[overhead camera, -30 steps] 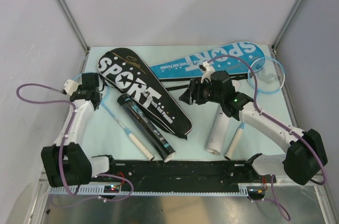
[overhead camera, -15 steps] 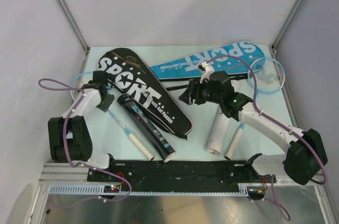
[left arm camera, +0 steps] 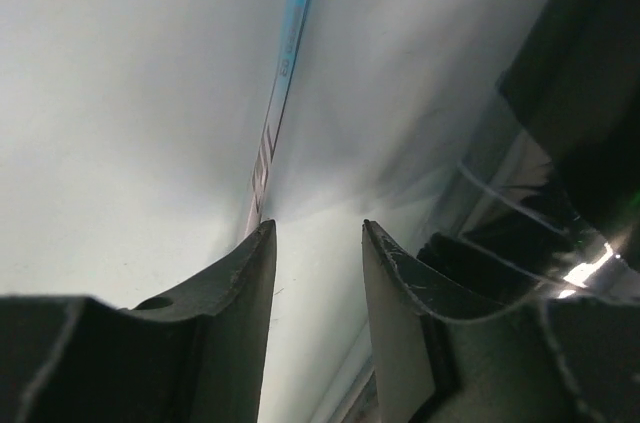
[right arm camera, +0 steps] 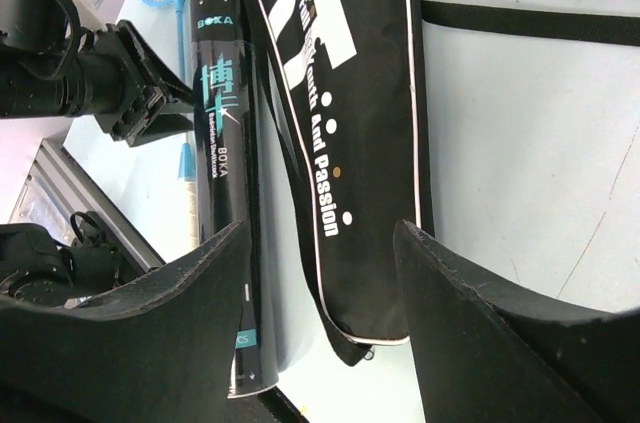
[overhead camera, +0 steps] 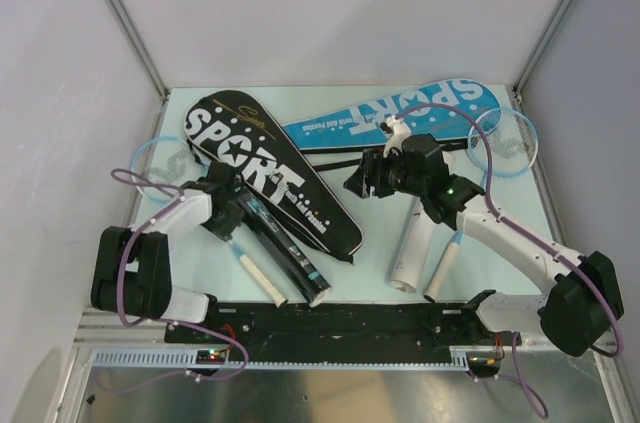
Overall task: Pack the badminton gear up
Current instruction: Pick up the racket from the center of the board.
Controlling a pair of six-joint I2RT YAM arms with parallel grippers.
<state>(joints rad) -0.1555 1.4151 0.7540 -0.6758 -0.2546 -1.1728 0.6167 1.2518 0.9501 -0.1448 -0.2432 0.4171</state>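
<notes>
Near the left edge lies a light-blue framed racket [overhead camera: 160,169], its shaft [left arm camera: 288,48] running toward the front. A black tube [overhead camera: 280,243] lies beside it, and my left gripper [overhead camera: 226,195] sits low at the tube's far end. Its jaws are open and empty, with the tube [left arm camera: 545,193] just to their right. The black SPORT cover [overhead camera: 265,171] and the blue SPORT cover [overhead camera: 400,113] lie at the back. My right gripper [overhead camera: 360,183] hovers open above the black cover's [right arm camera: 350,93] narrow end. A white tube [overhead camera: 412,251] and a second racket [overhead camera: 503,141] lie on the right.
White walls with metal corner posts close in the table on three sides. A black rail [overhead camera: 330,323] with both arm bases runs along the near edge. The blue cover's strap [right arm camera: 520,23] trails over the table toward the black cover.
My left arm has swung right, from the left racket's head to the black tube's far end, and its jaws have opened. The right arm has barely moved.
</notes>
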